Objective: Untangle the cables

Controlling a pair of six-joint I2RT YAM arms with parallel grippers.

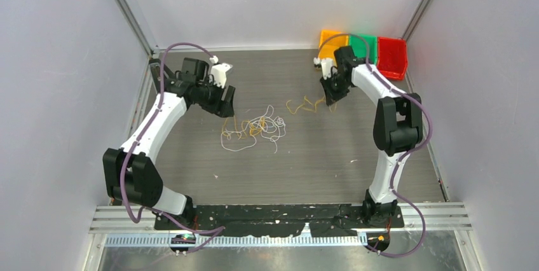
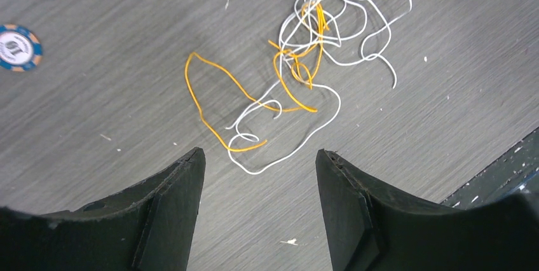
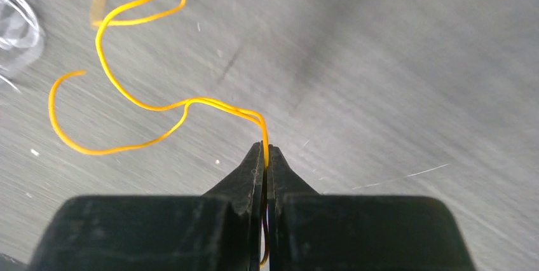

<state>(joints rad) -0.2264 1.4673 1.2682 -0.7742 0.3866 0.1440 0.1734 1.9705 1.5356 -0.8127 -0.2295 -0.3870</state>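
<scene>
Broad grey wood-grained worktop (image 1: 330, 169) underneath everything, with three plastic bins (image 1: 363, 48), orange, green and red, lined up at its far right corner. Near the middle, a loose tangle of thin white and orange cables (image 1: 254, 128), lying flat, curls crossing one another, orange knotted densest at the heart. To its right, seemingly apart from the heap, a single yellow-orange cable (image 3: 159, 105) in slack waves. Left pincer (image 2: 260, 156) poised near the tangle's left edge, jaws apart, nothing between them. Right pincer (image 3: 266, 150) pressed together on a doubled bend of the single yellow-orange cable, pinched at the very tips. Probably featherlight and limp, likely to drag neighbours along when pulled, and slick enough to slip from a shallow pinch. Best taken at a free end or an outer loop, such as the wide orange loop nearest the left pincer, never at the knotted core. Smallest: two round blue-rimmed poker chips (image 2: 19, 47) off to one side, apart from the wires.
</scene>
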